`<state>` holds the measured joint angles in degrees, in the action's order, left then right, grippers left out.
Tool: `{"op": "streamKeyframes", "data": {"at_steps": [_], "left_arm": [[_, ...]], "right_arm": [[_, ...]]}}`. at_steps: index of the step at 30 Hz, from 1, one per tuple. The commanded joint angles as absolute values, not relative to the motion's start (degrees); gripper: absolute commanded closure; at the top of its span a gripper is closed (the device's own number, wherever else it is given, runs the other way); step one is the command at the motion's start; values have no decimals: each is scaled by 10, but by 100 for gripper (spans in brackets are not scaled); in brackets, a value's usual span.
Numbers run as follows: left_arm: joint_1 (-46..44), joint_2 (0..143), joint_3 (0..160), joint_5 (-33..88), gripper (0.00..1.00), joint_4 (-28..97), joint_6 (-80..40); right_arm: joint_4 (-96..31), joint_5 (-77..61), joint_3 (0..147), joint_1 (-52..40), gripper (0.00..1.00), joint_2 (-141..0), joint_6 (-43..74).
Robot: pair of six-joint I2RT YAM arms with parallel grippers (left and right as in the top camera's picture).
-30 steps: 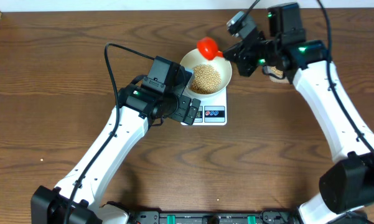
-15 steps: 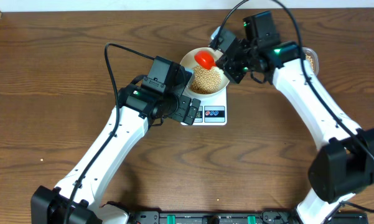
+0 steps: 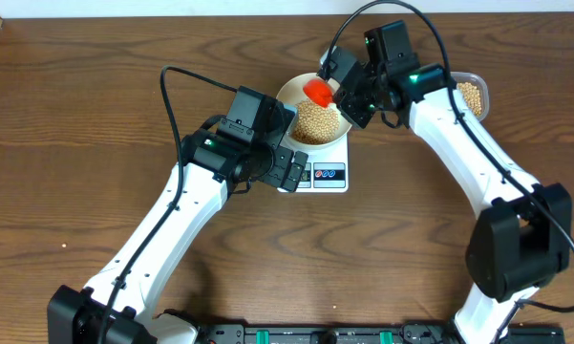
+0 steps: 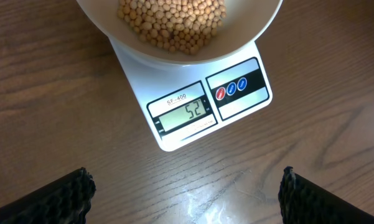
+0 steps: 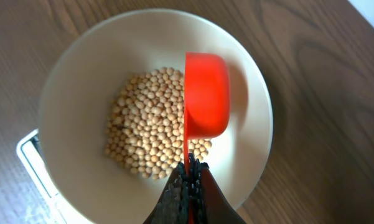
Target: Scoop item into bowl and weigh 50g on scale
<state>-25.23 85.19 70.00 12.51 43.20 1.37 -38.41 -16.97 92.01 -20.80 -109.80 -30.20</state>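
The white bowl (image 3: 288, 95) stands on the white scale (image 3: 329, 176) and holds a heap of tan beans (image 3: 315, 122). My right gripper (image 3: 337, 95) is shut on the thin handle of a red scoop (image 3: 316, 92), which hangs over the bowl's far side. From the right wrist, the scoop (image 5: 206, 93) is turned on its side above the beans (image 5: 150, 132), with the gripper (image 5: 188, 171) over the bowl's rim (image 5: 55, 93). My left gripper (image 4: 185, 190) stands open above bare table in front of the scale (image 4: 243, 102), whose display (image 4: 188, 112) reads 52.
A clear plastic tub (image 3: 472, 95) with more beans sits at the back right, behind the right arm. The left arm's black cable (image 3: 172, 105) loops over the table left of the scale. The wooden table (image 3: 95, 115) stretches left and forward.
My right arm has come down with the red scoop, from the bowl's back rim to over the bowl. The left arm has not moved.
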Motion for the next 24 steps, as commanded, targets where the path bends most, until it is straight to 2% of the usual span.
{"op": "streamKeyframes", "data": {"at_steps": [1,24], "left_arm": [[-251,857,694,119,4,432,15],[-251,857,694,119,3,432,15]], "right_arm": [[-379,-166,917,-211,99,-1103,-308],[-385,-166,917,-211,99,-1136,-307]]}}
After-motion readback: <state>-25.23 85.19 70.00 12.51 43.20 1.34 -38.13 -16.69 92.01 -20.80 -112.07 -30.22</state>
